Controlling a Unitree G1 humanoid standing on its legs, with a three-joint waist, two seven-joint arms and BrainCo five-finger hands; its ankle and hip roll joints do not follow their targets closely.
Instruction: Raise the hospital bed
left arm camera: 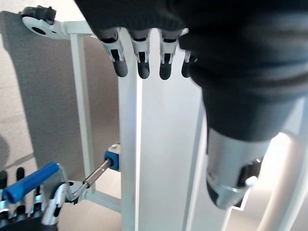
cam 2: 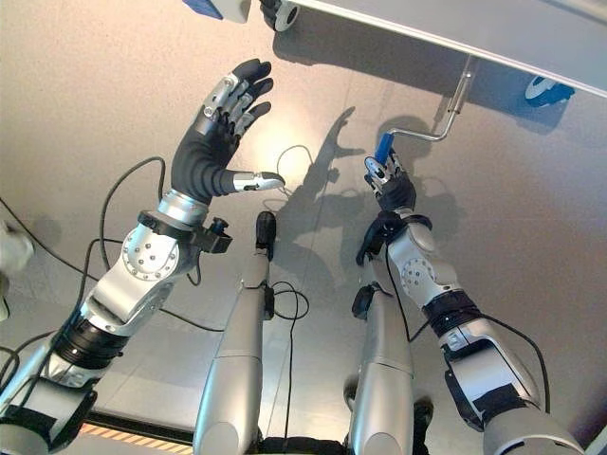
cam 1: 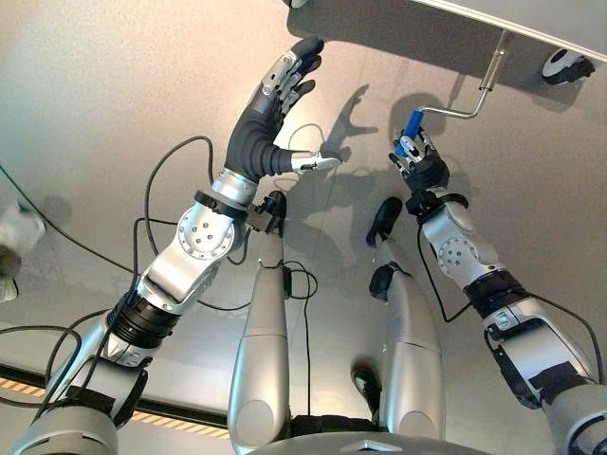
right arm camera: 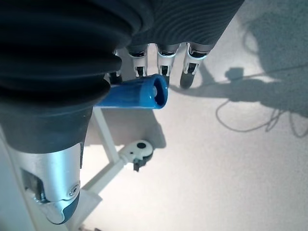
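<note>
Right hand (cam 1: 417, 161) was open at the blue crank handle (cam 1: 413, 123) at upper right, not yet cranking I judged, still needing to close, while left hand (cam 1: 275, 104) hung open at upper centre.

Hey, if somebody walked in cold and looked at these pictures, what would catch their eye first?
Probably the right hand open at the blue grip of a silver crank that runs up to the bed frame at the top of the eye views. Next, the left hand, raised with fingers spread, holding nothing above the floor.
</note>
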